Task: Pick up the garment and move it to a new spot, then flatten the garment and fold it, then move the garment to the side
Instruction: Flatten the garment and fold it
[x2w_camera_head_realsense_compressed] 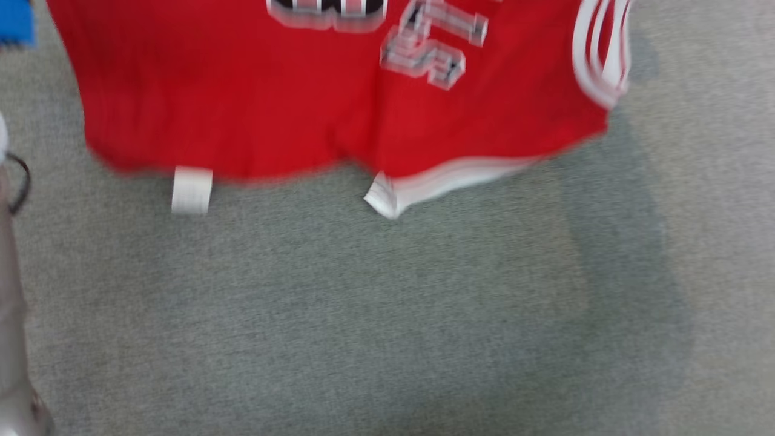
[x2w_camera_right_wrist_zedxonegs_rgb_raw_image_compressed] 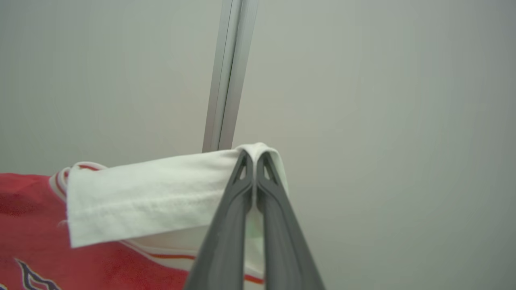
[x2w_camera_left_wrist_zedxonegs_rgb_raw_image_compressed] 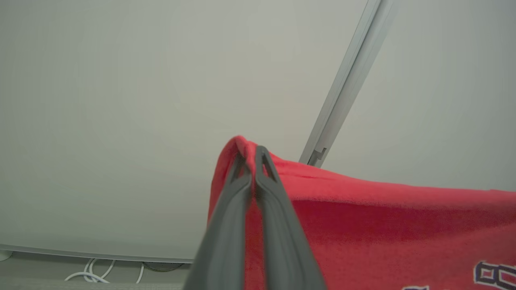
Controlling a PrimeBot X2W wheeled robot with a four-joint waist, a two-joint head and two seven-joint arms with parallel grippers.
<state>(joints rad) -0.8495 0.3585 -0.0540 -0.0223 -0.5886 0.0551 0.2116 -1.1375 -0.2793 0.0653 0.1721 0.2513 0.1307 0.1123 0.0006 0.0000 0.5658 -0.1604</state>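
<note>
**Jersey held aloft at two edges; both grips shallow**

Your left tool (x2w_camera_left_wrist_zedxonegs_rgb_raw_image_compressed: 250,155) is clamped closed on a fold of the red edge of the sleeveless jersey (x2w_camera_head_realsense_compressed: 242,91), with cloth wrapped over both fingertips. Your right tool (x2w_camera_right_wrist_zedxonegs_rgb_raw_image_compressed: 254,155) is closed in the same way on a white trim band (x2w_camera_right_wrist_zedxonegs_rgb_raw_image_compressed: 153,193) of that garment, and the band is doubled over the tips. Each hold takes only a small bite of cloth.

Location: the jersey hangs spread between the two tools, in front of a pale wall with an aluminium rail (x2w_camera_right_wrist_zedxonegs_rgb_raw_image_compressed: 227,72). In the head view it crosses the upper frame above the grey felted surface (x2w_camera_head_realsense_compressed: 387,315). A white tag (x2w_camera_head_realsense_compressed: 192,189) and a white-trimmed corner (x2w_camera_head_realsense_compressed: 387,197) dangle at its near edge. That view is blurred, so I cannot tell whether any part touches the surface, but the shadow at the right suggests it hangs free.

Handling assessment: this is a light, limp knit with no stiffness. Expect it to sag between the holds and swing with any quick move. The smooth fabric could slide out of a shallow pinch. The white band is doubled and stitched, so it is the sounder hold, and the plain red edge is the weaker one. Hold the tools well apart for tension, and lower gently so the cloth lies flat rather than bunched.
</note>
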